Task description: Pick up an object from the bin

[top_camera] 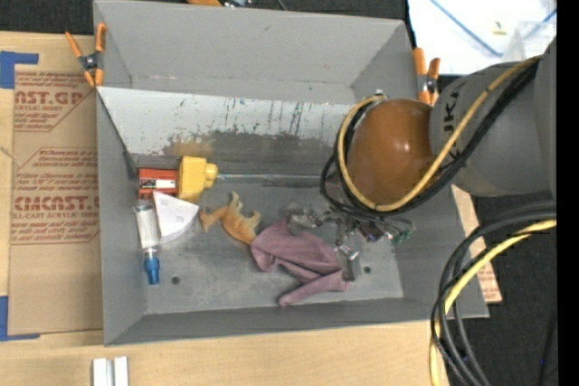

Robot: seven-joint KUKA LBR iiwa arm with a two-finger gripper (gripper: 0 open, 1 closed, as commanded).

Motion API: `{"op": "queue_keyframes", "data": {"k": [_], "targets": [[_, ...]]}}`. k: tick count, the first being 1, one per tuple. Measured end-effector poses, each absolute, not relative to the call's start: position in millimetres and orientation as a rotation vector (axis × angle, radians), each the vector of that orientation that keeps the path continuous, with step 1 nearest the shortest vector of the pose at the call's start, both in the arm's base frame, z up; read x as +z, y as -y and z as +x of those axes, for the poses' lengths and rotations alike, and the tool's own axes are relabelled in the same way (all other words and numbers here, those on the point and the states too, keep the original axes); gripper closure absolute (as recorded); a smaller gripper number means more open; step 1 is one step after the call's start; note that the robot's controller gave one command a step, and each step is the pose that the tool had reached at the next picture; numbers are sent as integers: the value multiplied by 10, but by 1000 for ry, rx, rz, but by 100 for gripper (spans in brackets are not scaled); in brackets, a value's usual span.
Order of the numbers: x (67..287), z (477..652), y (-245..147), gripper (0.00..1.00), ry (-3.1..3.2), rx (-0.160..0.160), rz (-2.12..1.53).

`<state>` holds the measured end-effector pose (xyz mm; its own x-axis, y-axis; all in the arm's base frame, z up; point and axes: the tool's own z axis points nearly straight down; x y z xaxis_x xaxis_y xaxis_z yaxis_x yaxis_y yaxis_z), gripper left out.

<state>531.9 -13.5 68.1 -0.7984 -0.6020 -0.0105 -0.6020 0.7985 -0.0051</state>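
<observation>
- The gripper (347,250) sits low on the bin's right side, under the arm's rounded brown cover. It is at the right-hand edge of a crumpled mauve cloth (294,256). Whether it is open, closed or has fabric in it cannot be told.
- That cloth lies on the bin floor, right of centre and toward the near wall, and seems the likeliest thing to be picked. It is soft, limp and folded on itself, with a tail trailing toward the near wall.
- The risk, as I judge it, is that a pinch on a loose fold catches only a thin edge, so the cloth slides free on the lift. Its drape might also snag the wrist's cables.
- Just beside the cloth's left edge lies a small orange toy animal (233,220), seemingly hard, smooth plastic. A dragged cloth could pull it along.
- Farther left, well apart from the gripper, are a white wedge-shaped piece (178,217), a yellow block (195,177) next to a red-orange box (156,185), and a clear tube with a blue cap (148,241).
- The grey metal bin (244,41) has sloped, scuffed walls.
</observation>
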Motion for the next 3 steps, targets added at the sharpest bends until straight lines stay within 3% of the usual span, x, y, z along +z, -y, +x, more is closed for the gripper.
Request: {"op": "queue_keyframes", "data": {"k": [1,3], "targets": [[703,5372,567,100,-2958,-10,-1006],[703,5373,571,100,-2949,-9,-1027]]}}
